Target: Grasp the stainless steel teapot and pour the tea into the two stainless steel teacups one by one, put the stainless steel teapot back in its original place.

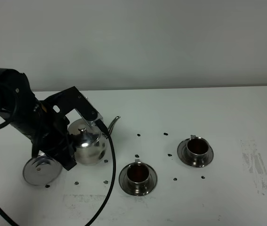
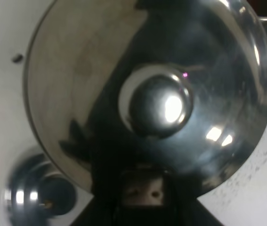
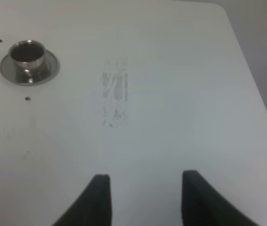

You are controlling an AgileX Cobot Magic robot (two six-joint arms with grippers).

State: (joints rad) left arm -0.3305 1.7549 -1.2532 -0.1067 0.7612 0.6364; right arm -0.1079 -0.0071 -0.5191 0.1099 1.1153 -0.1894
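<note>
Left claw (image 1: 72, 141) under my control grips the steel teapot (image 1: 88, 141), upright right of its plate (image 1: 41, 170); both teacups (image 1: 138, 173) (image 1: 197, 148) hold tea.

The shiny silver teapot (image 1: 88, 143) sits by the black left gripper (image 1: 69, 141). Two silver cups (image 1: 138, 173) (image 1: 197, 148) hold dark red-brown tea (image 1: 137, 173). The table (image 1: 227, 197) is white with tiny black dots.

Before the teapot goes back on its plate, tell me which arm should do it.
Left. Its gripper already holds the teapot right beside the plate. The right arm is not in the high view; its wrist camera faces bare table beyond the far cup.
</note>
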